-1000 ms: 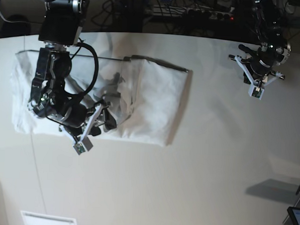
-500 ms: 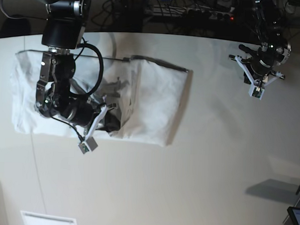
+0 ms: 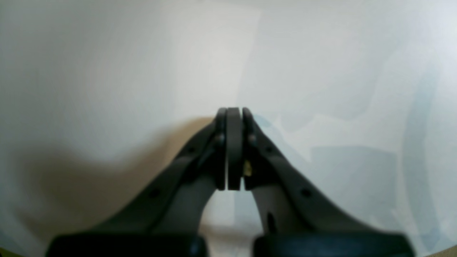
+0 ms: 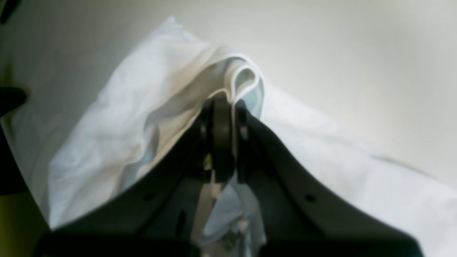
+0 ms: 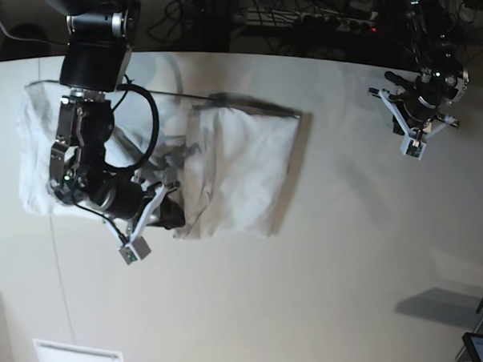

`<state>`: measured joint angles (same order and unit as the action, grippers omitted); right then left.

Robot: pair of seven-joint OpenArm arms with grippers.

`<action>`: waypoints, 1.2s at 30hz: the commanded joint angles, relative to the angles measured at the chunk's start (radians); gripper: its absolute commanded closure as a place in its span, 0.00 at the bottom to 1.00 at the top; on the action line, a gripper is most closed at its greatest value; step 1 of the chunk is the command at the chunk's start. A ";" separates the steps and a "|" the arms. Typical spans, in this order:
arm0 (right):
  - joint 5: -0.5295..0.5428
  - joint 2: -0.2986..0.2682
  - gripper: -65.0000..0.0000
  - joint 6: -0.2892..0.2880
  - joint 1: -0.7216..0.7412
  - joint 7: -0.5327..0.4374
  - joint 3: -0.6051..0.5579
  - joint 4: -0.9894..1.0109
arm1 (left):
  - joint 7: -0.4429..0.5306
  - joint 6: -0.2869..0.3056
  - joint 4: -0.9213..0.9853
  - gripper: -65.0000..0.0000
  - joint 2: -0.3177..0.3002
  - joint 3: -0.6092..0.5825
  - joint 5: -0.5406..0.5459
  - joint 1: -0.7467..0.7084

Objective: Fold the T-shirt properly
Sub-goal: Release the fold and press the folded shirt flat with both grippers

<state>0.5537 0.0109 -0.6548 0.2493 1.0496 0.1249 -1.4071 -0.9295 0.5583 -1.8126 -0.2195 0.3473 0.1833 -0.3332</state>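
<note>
- A white T-shirt (image 5: 226,168) lies partly folded on the off-white table (image 5: 342,257), toward the left of the overhead view, with more cloth spread flat behind the near arm
- The right gripper (image 4: 224,107) is now clamped on a doubled edge of the shirt; a second ago its jaws stood wide apart over the cloth, and they have since closed
- In the right wrist view a rounded fold of fabric curls up just above the pinched fingertips, so the hold looks real rather than a miss
- Seen from above, the right gripper (image 5: 166,214) has shifted toward the shirt's front edge, and the panel beside it has been drawn out a little wider with a sharper left crease
- My reading: the grasp is made and the cloth is starting to be drawn over, so the next fold is under way but not laid down
- The left gripper (image 5: 416,132) hangs over bare table at the far right, well apart from the shirt, unchanged
- Its jaws are pressed together on nothing in its wrist view (image 3: 230,117)
</note>
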 commanded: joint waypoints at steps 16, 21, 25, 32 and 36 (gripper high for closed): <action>0.022 -0.022 0.81 -0.003 0.025 -0.041 0.005 0.104 | 0.014 0.001 -0.022 1.00 -0.013 0.002 0.000 0.006; 0.019 -0.025 0.61 -0.003 0.022 -0.048 0.005 0.058 | 0.016 0.001 -0.025 1.00 -0.013 -0.001 0.006 0.006; 0.019 -0.061 0.55 0.022 0.008 -0.059 0.002 -0.054 | 0.017 0.003 -0.063 1.00 -0.011 -0.035 0.006 0.013; 0.022 -0.157 0.56 0.137 -0.130 -0.177 -0.001 -0.289 | 0.077 0.003 -0.184 1.00 0.007 -0.162 0.008 0.044; 0.019 -0.199 0.59 0.135 -0.256 -0.213 -0.003 -0.424 | 0.162 0.003 -0.152 1.00 0.067 -0.231 0.008 0.104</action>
<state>0.5526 -0.1761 -0.5152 -0.0277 0.8677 0.1173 -1.8130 -0.7864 0.5659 -1.9522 -0.1417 0.1101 0.1860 -0.2378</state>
